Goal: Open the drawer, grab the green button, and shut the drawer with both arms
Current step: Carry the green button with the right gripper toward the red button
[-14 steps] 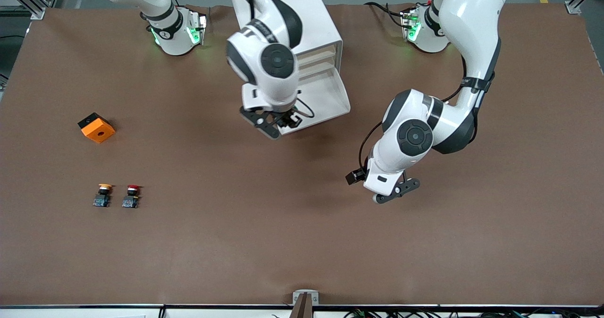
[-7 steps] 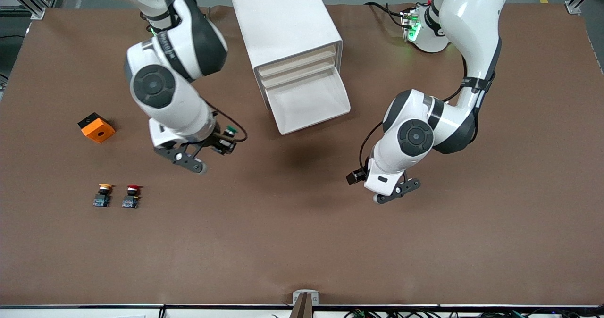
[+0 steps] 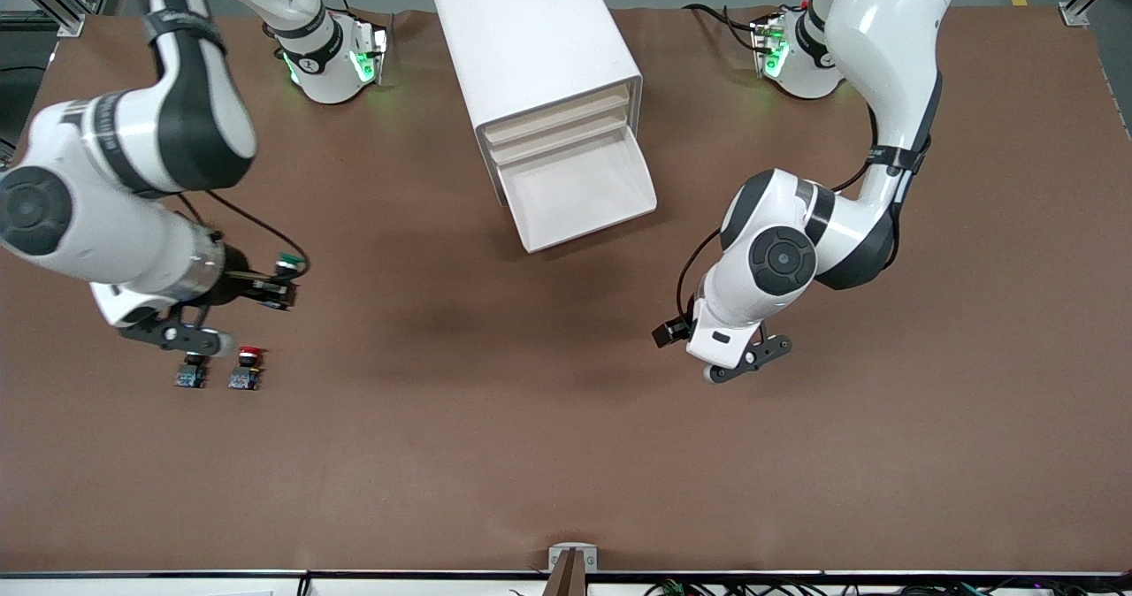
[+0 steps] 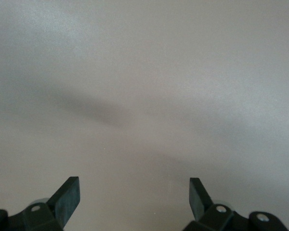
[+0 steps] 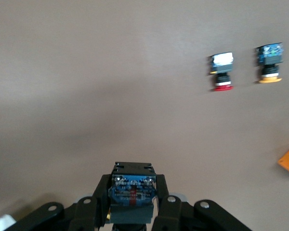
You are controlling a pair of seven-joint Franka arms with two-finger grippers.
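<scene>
Brown desk point(image 3: 566, 454): the drawer point(image 3: 579, 191) stands open; right gripper point(image 3: 265, 294), fingers clamped on the green button point(image 3: 285, 266), hovers near the right arm's end. Left gripper point(image 3: 743, 359) waits, fingers apart. Closing remains.

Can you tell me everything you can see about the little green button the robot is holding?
The green button is small, with a round green cap, a black body and a bluish base that shows circuit-like markings in the right wrist view. The right gripper is shut on its body and holds it in the air over bare brown table, toward the right arm's end. It lies tilted sideways, not upright. Only the gripper's fingers touch it.
</scene>
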